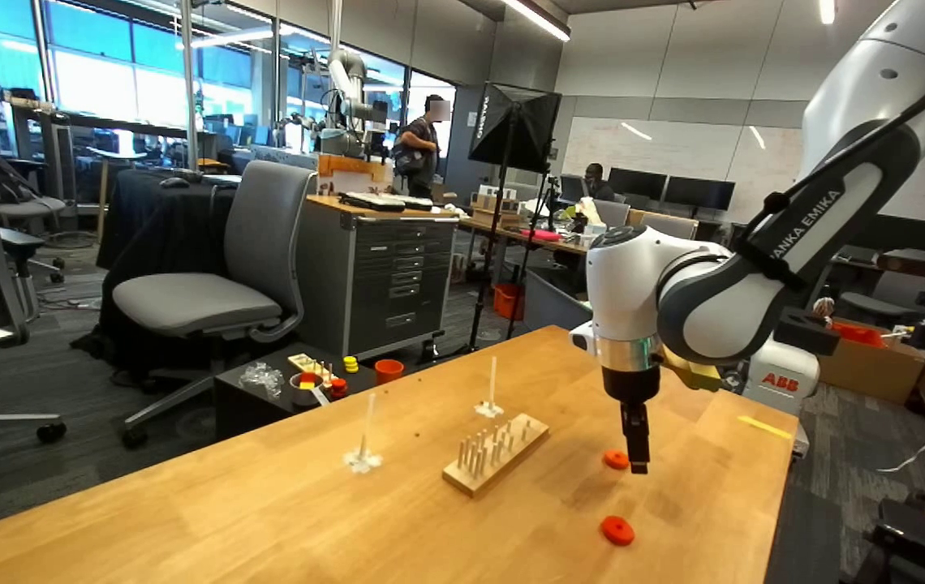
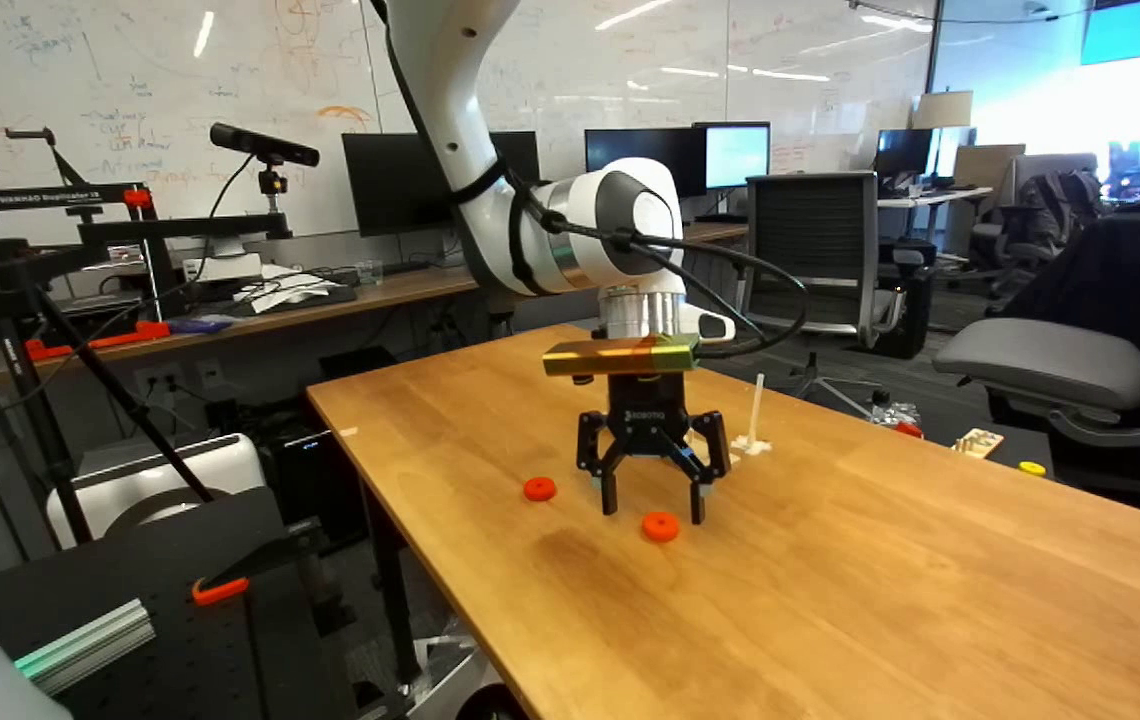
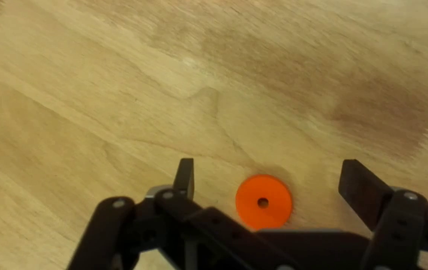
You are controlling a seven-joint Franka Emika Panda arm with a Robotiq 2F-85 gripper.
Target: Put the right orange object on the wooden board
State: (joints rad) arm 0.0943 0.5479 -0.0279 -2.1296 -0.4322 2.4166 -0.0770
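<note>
- Around your bench (image 1: 300, 511) sits a cluttered room; a grey chair (image 1: 264, 243), a drawer cabinet (image 1: 397, 284) and a black softbox (image 1: 515, 122) stand in the background of an exterior view;
- the pegged wooden board (image 1: 503, 462) lies on the bench; two thin pale rods (image 1: 492, 385) stand apart from it;
- you'll find the right orange piece (image 1: 613, 460) on the bench, apart from the board and to its right in that view;
- the other orange piece (image 1: 617, 530) also lies right of the board, closer to the foreground;
- your gripper (image 2: 654, 512) hangs right of the board too, fingers wide apart, holding nothing; the wrist view shows the right orange piece between them, touching neither.
</note>
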